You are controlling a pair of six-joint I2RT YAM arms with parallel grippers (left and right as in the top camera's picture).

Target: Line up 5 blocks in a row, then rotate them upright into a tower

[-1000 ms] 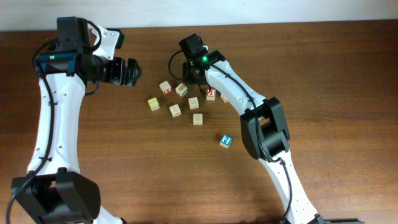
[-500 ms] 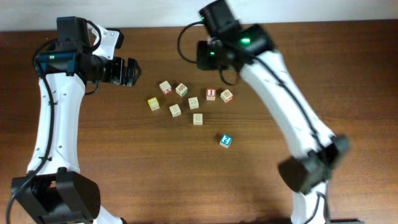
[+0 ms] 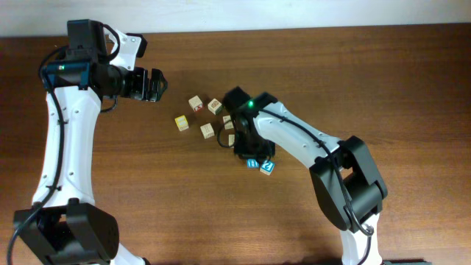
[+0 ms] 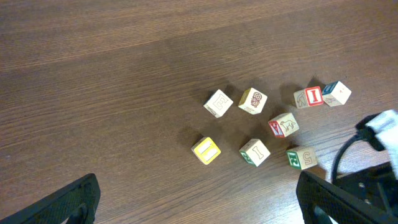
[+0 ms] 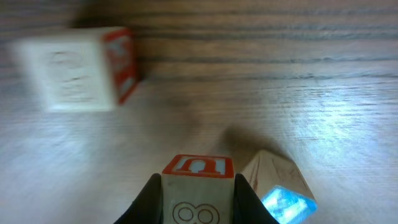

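Right claw (image 5: pixel 198 208) clenched on cream wooden cube with red-orange print (image 5: pixel 198 186); cube sits square between its fingers. Blue-printed cream cube (image 5: pixel 278 190) tilted, just beside it. Left claw (image 3: pixel 154 85) released, well apart from cluster; right arm nearer.

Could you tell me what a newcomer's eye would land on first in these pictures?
At the middle of the table, the right gripper is clamped on a red-topped cube, with a blue-faced cube tilted close beside it. At the upper left of the overhead view, the left gripper hangs wide open and empty. Its camera looks over a loose scatter of alphabet cubes, among them a yellow-bordered cube.
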